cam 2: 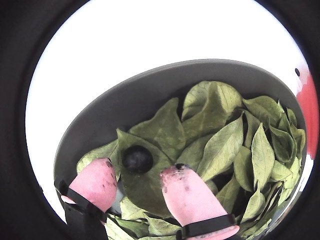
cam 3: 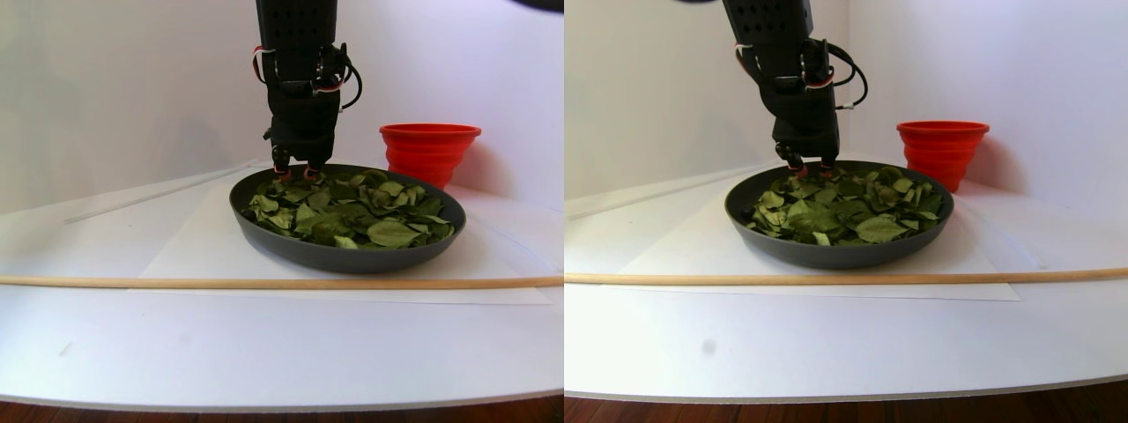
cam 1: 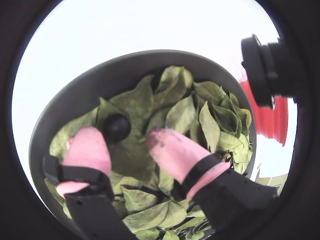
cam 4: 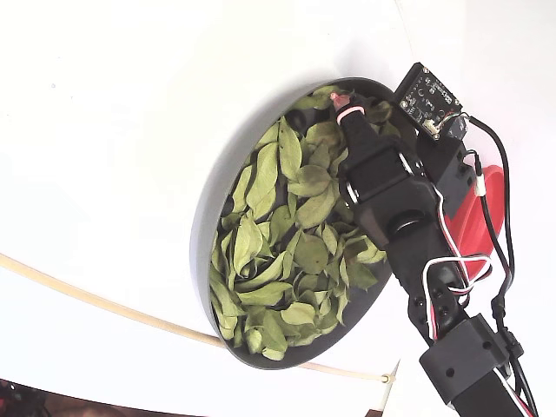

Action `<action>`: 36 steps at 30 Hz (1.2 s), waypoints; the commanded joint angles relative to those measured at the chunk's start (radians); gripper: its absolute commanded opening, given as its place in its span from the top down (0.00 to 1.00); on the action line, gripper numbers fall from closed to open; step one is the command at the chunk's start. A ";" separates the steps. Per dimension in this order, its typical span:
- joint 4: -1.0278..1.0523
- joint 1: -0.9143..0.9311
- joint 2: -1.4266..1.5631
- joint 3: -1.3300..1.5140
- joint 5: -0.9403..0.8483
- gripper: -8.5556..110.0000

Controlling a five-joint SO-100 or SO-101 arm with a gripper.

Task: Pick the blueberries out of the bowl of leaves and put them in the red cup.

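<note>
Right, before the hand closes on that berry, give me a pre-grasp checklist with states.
1. Hand open: ok, its pink fingertips are spread apart.
2. Small round dark blueberry between the fingertips: ok in both wrist views, though nearer the left fingertip.
3. Berry uncovered: ok, it sits on top of the light green oval leaves.
4. Fingertips low enough: cannot tell.
5. Wide dark grey bowl flat on the table: ok.
6. Ribbed bright red cup upright behind the bowl: ok.

Dark blueberry (cam 2: 138,159) atop bowl's (cam 2: 150,95) leaves (cam 2: 220,145)
</note>
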 commanded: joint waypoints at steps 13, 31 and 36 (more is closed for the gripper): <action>-0.048 -0.002 -0.025 -0.094 0.018 0.78; -0.049 0.011 -0.067 -0.144 0.025 0.78; -0.048 0.015 -0.077 -0.149 0.023 0.79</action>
